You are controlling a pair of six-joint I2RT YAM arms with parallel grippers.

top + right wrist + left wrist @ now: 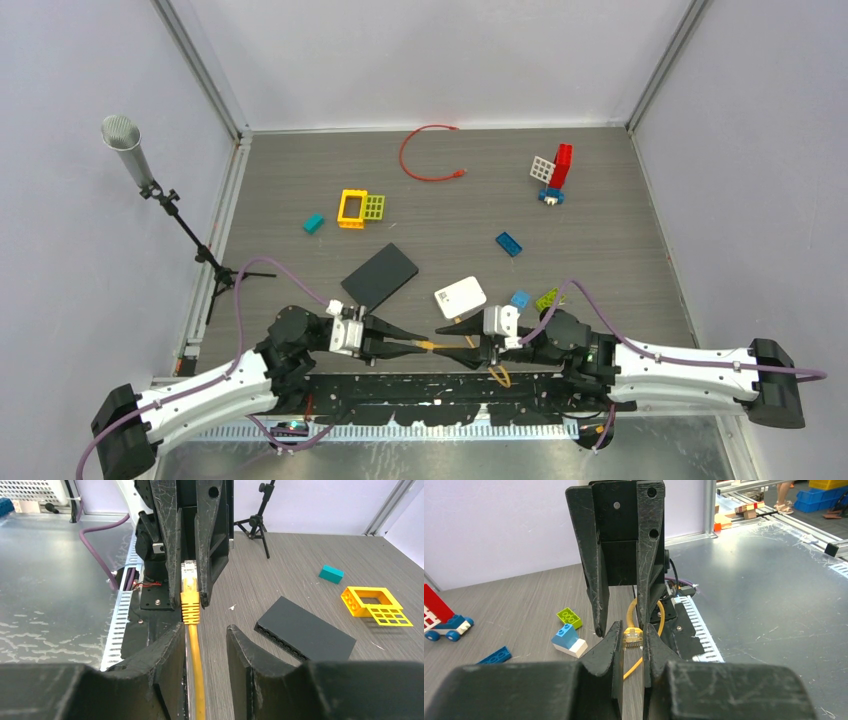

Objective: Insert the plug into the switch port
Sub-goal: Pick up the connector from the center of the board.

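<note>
The plug (633, 639) is a clear connector on a yellow cable (196, 650), and my left gripper (630, 630) is shut on it high above the table's near edge. My right gripper (204, 627) faces the left one tip to tip. Its jaws are open around the cable just behind the plug (189, 571): the cable rests against one finger, with a gap to the other. From above, both grippers (420, 345) (446, 342) meet in front of the arm bases. The switch (380, 275), a flat black box, lies beyond them; its row of ports (285, 641) shows along one side.
A white box (460, 297) lies right of the switch. Loose toy bricks are scattered about: teal (314, 223), yellow frame (352, 208), blue (508, 243), a red and white build (555, 172). A red cable (425, 155) lies far back. A microphone tripod (185, 225) stands left.
</note>
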